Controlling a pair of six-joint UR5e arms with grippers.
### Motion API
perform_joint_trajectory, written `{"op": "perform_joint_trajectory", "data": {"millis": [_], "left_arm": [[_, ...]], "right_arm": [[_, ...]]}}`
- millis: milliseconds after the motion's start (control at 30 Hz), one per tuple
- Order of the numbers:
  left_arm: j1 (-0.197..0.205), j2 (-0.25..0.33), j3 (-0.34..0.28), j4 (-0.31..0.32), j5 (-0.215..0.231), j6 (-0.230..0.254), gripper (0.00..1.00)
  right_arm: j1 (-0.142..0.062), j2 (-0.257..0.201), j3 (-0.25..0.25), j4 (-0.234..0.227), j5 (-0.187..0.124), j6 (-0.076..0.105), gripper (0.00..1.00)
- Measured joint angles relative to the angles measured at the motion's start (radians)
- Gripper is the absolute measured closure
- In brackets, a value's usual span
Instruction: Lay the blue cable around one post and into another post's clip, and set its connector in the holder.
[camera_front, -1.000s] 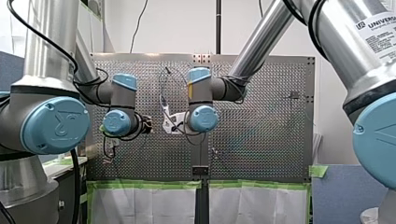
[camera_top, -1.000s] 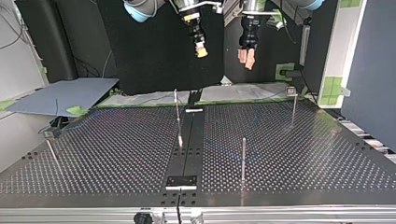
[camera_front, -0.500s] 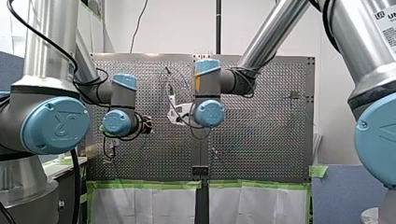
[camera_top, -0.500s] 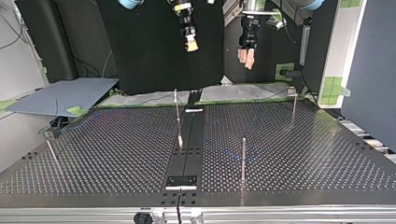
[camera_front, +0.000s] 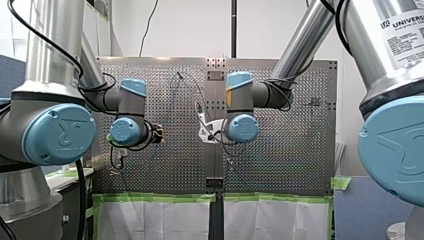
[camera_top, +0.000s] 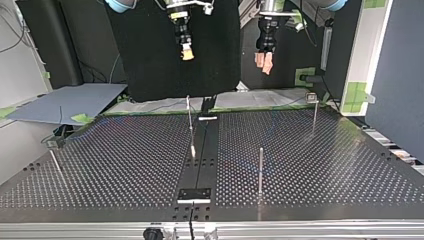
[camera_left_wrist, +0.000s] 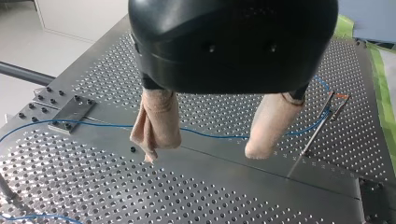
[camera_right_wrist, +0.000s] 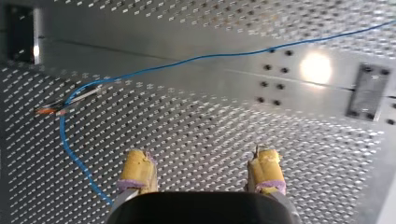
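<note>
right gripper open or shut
Open. In its wrist view the right gripper shows its yellow pads wide apart above the table, nothing between them.

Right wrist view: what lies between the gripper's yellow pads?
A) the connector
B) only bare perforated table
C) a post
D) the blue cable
B: my right gripper is open over the perforated table and holds nothing. The blue cable runs ahead of it and past one side.
</note>
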Motion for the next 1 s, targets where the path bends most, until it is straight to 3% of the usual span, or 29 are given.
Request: {"op": "perform_joint_trajectory", "data": {"millis": [233,433,1000], "left_arm": [[0.000,0.000,0.000,0.000,0.000,0.001,0.00],[0.000,0.000,0.000,0.000,0.000,0.001,0.00],[-0.003,0.000,0.000,-0.006,-0.003,0.004,0.00]], "right_arm": [[0.000,0.055,-0.021,0.020,-0.007,-0.012,0.01],[0.008,0.066,-0.026,0.025,-0.031,-0.035,0.01],[0.010,0.064,-0.029,0.032,-0.038,-0.032,0.01]]}}
